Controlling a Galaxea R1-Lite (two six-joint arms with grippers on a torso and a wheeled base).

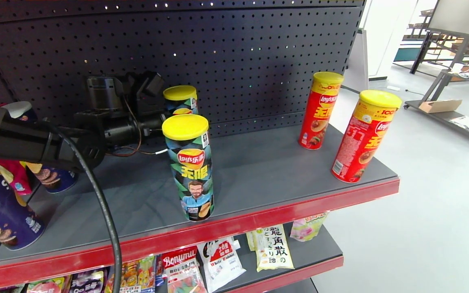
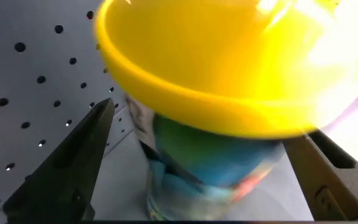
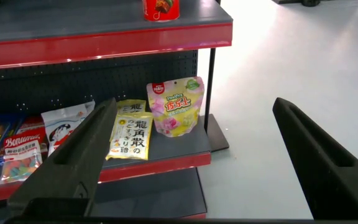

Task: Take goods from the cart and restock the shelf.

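Left gripper (image 2: pixel 197 124), jaws apart, stands around the upright green cylindrical chips can with yellow plastic lid (image 1: pixel 180 97); right gripper (image 3: pixel 194 106), also apart and empty, is well away from it.

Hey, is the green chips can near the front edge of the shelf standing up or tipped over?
Upright. The green can stands on its base on the shelf, with its yellow lid on top.

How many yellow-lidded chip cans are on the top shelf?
4. Front green can mid-shelf; rear green can behind it, at the left gripper; rear red can and front red can at the right end. The left arm may hide more.
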